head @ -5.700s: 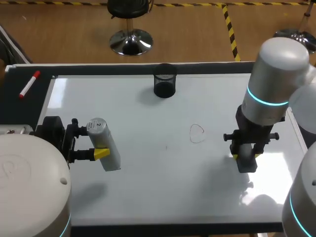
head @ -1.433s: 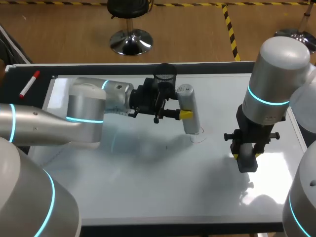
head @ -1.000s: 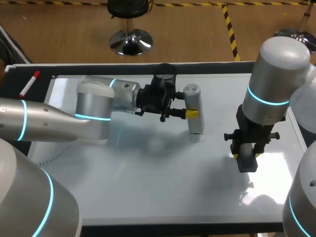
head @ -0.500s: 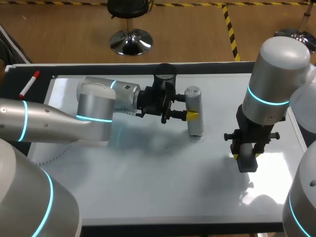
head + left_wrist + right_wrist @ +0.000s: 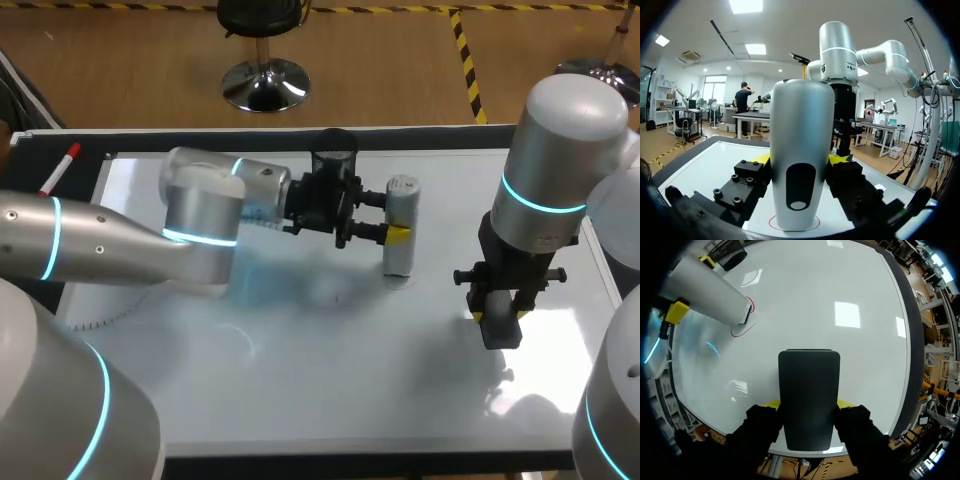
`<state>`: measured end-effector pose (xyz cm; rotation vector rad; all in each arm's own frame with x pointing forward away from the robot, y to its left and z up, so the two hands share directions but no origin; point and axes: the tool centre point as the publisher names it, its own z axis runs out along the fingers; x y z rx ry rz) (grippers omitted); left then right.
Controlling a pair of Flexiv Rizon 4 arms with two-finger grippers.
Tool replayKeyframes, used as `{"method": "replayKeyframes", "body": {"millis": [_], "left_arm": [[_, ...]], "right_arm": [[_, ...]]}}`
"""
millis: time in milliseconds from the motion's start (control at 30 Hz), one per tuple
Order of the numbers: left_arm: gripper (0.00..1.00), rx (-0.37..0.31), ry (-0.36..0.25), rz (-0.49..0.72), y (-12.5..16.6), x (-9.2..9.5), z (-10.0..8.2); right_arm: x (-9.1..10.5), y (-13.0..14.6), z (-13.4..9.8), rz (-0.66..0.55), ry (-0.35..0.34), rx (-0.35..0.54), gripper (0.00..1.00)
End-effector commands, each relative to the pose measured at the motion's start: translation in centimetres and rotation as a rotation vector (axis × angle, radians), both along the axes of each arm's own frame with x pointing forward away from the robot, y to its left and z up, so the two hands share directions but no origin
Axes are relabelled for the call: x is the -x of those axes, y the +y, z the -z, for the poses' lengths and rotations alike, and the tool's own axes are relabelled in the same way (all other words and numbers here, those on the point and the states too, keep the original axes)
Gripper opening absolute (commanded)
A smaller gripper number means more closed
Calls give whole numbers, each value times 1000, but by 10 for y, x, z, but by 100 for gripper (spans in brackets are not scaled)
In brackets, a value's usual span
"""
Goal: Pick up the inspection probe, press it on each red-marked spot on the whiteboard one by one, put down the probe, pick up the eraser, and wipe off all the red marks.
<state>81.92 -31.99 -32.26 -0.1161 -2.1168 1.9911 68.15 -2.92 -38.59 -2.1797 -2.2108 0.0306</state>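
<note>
My right claw (image 5: 808, 403) is at 3 o'clock on the whiteboard (image 5: 330, 390), pointing down, both fingers clamped on the sides of the black eraser (image 5: 809, 390). The eraser hangs above the board; can't tell if it touches.

Further in, about 1 o'clock from board centre, my left claw (image 5: 801, 160) comes in sideways from 9 o'clock. It is closed on the silver inspection probe (image 5: 801, 120), with yellow tips pressed on both sides at mid-body. The probe is upright, its lower end on the board inside the red mark (image 5: 742, 330). From the eraser, the probe and mark lie at 10 o'clock, well apart.

A black mesh cup (image 5: 335, 162) stands at the board's 12 o'clock edge, just behind my left claw. A red marker (image 5: 60, 170) lies off the board at 10 o'clock on the dark border.
</note>
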Motion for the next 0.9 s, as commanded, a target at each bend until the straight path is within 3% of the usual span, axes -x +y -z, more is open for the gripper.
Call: {"method": "replayKeyframes", "body": {"millis": [33,900], "left_arm": [[0,-4,4,2,-2,0,11],[0,-33,9,-49,4,15,23]], "right_arm": [[1,-1,-1,-1,-2,-2,0],[1,-1,-1,-1,-2,-2,0]]}}
